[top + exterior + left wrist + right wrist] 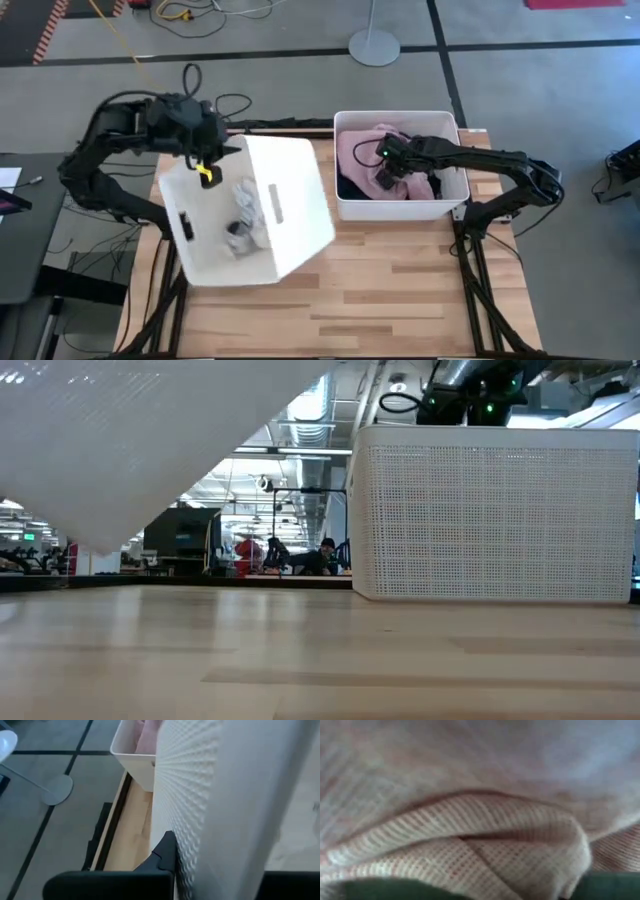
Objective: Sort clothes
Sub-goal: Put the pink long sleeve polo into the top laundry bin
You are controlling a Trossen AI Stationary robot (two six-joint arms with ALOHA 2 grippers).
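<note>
My left gripper (pixel 207 168) is shut on the far wall of the left white bin (pixel 250 210). That bin hangs tilted above the table's left half. Small white and grey socks (pixel 247 205) lie bunched on its floor. The right white bin (pixel 400 205) stands on the table at the far right and holds a pink garment (pixel 360 145) lying over a black garment (pixel 350 187). My right gripper (pixel 383 178) reaches down into that bin onto the pink garment (pixel 480 820), which fills the right wrist view. My left gripper pinches the bin's far wall (pixel 187 845) near its right corner, one finger (pixel 165 856) on the dimpled outer face and the other hidden behind the wall. The bin is lifted clear of the table and tilted, as its underside (pixel 120 450) shows in the low view. My right gripper comes slanting down from the right onto the pink garment. A raised fold of the ribbed knit (pixel 520 865) bunches between the fingers; the fingertips themselves show at the bottom of the right wrist view. The garment rests in the bin.
The right bin's perforated wall (pixel 495 510) stands upright on the wooden tabletop (pixel 400 290). The table's near half shows bare wood. A round stand base (pixel 374 46) sits on the floor beyond the far edge, and cables lie there too.
</note>
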